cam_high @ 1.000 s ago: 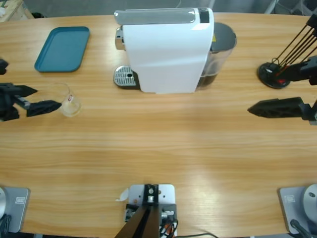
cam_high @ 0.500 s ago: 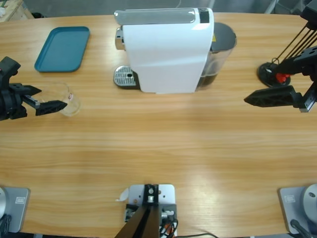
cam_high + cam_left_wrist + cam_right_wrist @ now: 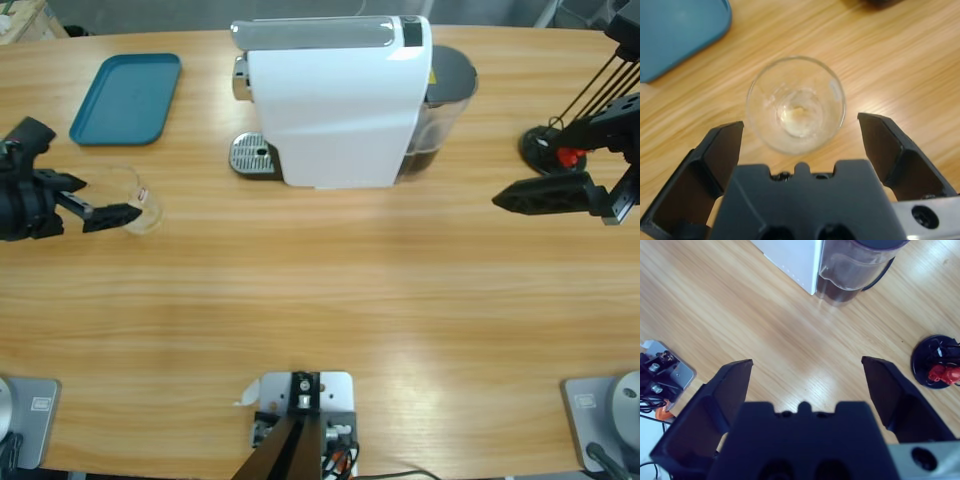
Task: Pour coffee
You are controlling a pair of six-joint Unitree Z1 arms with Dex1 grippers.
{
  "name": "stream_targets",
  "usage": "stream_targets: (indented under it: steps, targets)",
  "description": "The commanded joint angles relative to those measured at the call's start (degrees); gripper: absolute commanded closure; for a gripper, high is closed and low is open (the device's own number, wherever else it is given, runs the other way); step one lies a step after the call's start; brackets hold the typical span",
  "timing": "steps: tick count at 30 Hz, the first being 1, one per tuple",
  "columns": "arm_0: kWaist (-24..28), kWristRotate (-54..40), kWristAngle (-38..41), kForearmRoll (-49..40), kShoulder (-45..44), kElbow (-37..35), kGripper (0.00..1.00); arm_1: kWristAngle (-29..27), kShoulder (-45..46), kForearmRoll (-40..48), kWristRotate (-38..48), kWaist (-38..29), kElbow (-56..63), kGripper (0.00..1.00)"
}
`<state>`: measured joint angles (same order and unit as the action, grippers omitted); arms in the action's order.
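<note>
A small clear glass cup stands upright on the wooden table at the left; in the left wrist view the cup holds only a pale trace at its bottom. No coffee is in view. My left gripper is open, its jaws on either side of the cup and not touching it. My right gripper hovers at the right side of the table and is open with nothing between its fingers.
A white coffee machine stands at the back middle, with a metal drip grate on its left and a dark round tank on its right. A teal tray lies back left. A black stand with a red part is at the right.
My left gripper has moved right, bringing its jaws around the cup. My right gripper has shifted slightly toward the back and then held still.
</note>
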<state>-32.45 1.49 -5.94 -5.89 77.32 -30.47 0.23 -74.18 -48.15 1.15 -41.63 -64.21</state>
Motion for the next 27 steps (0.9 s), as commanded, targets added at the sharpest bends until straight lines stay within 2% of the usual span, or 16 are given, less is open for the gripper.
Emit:
stream_targets:
  steps: [1, 2, 3, 4, 5, 10, 12, 13, 15, 17, 18, 19, 20, 21, 27]
  targets:
    - [0.89, -0.29, -2.01, 1.18, 3.10, 0.27, 0.071, 1.41, -1.48, 0.77, -0.89, 1.27, 2.07, 0.000]
    - [0.89, -0.34, -1.76, 1.17, 3.05, 0.32, 0.127, 1.44, -1.49, 0.77, -0.89, 1.29, 2.07, 0.000]
    - [0.89, -0.34, -1.32, 1.17, 2.92, 0.32, 0.251, 1.46, -1.49, 0.77, -0.89, 1.29, 2.07, 0.000]
    - [0.89, -0.38, -0.51, 1.22, 2.99, 0.25, 0.472, 1.53, -1.48, 0.77, -0.89, 1.29, 2.07, 0.000]
    - [0.89, -0.25, -0.11, 1.38, 3.01, 0.27, 0.569, 1.58, -1.39, 0.77, -0.89, 1.29, 2.07, 0.000]
    - [0.89, -0.22, 2.37, 2.41, 4.36, 0.41, 0.591, 1.65, -0.98, 0.77, -0.89, 1.29, 2.07, 0.000]
    - [0.89, -0.18, 2.76, 2.62, 4.58, 0.48, 0.815, 1.62, -0.79, 0.72, -0.89, 1.29, 2.07, 0.000]
    - [0.89, -0.10, 2.76, 2.64, 4.50, 0.50, 0.864, 1.62, -0.79, 0.69, -0.92, 1.29, 2.07, 0.000]
    - [0.89, -0.08, 2.67, 2.68, 4.33, 0.59, 0.863, 1.71, -0.79, 0.69, -0.98, 1.29, 2.16, 0.000]
    - [0.89, -0.06, 2.60, 2.73, 4.36, 0.60, 0.801, 1.71, -0.79, 0.76, -0.98, 1.29, 2.16, 0.000]
    - [0.89, 0.01, 2.60, 2.73, 4.45, 0.64, 0.581, 1.71, -0.79, 0.77, -0.98, 1.29, 2.16, 0.000]
    - [0.89, 0.01, 2.63, 2.80, 4.61, 0.59, 0.237, 1.67, -0.79, 0.77, -1.03, 1.29, 2.16, 0.000]
    - [0.89, 0.01, 2.74, 2.99, 4.68, 0.59, 0.034, 1.62, -0.84, 0.77, -1.06, 1.29, 2.16, 0.000]
    - [0.89, 0.01, 2.83, 3.08, 4.61, 0.55, 0.003, 1.62, -0.91, 0.77, -1.12, 1.29, 2.16, 0.000]
    - [0.19, -0.98, 5.88, 2.91, -1.16, 1.17, 0.008, 1.71, -1.05, 0.84, -1.24, 1.29, 2.24, 0.000]
